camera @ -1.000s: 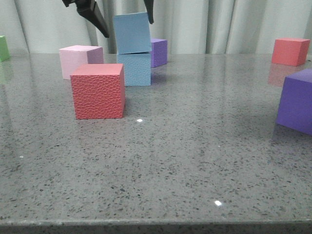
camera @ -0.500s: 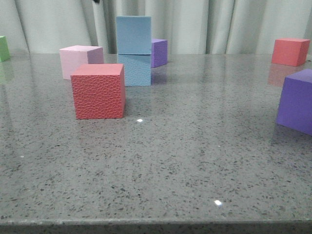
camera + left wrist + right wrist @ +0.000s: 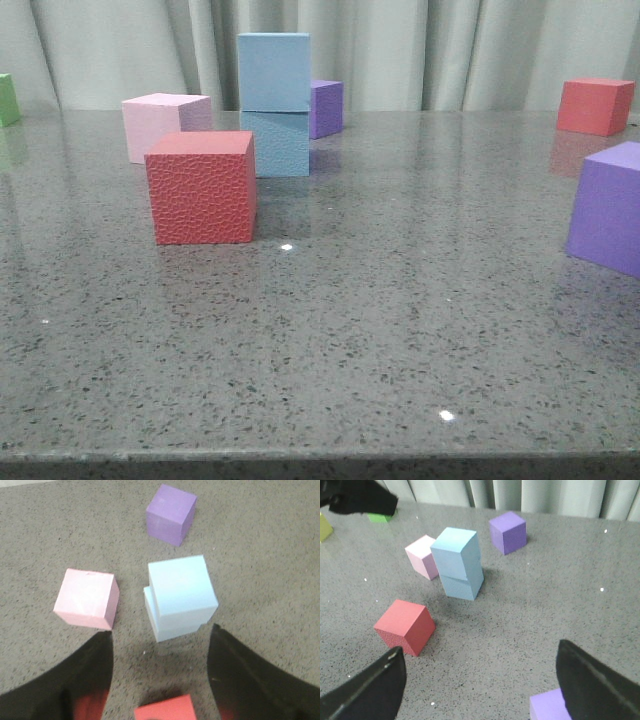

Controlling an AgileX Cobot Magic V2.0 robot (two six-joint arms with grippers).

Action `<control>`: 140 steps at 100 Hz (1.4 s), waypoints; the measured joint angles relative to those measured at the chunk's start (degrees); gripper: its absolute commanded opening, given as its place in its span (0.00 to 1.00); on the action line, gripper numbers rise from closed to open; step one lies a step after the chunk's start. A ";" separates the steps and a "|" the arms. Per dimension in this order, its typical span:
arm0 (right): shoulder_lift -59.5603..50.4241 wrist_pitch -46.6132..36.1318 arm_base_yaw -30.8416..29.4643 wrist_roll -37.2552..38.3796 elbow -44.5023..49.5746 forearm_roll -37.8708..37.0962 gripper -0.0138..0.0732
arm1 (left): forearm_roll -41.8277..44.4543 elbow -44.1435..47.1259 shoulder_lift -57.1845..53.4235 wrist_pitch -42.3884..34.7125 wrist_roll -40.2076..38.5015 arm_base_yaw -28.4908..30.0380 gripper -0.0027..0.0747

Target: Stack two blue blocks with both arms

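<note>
Two pale blue blocks stand stacked at the back left of the table: the upper blue block rests on the lower blue block, turned slightly against it. In the left wrist view the upper block and the lower block's edge lie just beyond my left gripper, which is open, empty and above them. My right gripper is open and empty, well back from the stack. Neither gripper shows in the front view.
A red cube stands in front of the stack, a pale pink cube to its left and a purple cube behind it. Another purple cube and a red cube stand at the right. A green cube is at the far left.
The left gripper, open around the tilted upper block a second ago, has risen out of the front view. The upper block now sits level on the lower one.
</note>
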 measured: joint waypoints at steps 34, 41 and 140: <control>-11.41 0.42 0.00 0.00 5.16 -2.30 0.75 | 0.45 19.22 -15.09 -8.44 0.00 -0.49 0.19; -13.03 1.10 0.00 0.00 5.16 -2.39 0.65 | 0.45 23.05 -18.61 -9.55 0.00 -0.49 0.12; -37.12 2.69 0.00 0.00 22.91 -4.36 0.03 | -0.66 71.58 -67.35 -30.97 0.00 -0.59 0.01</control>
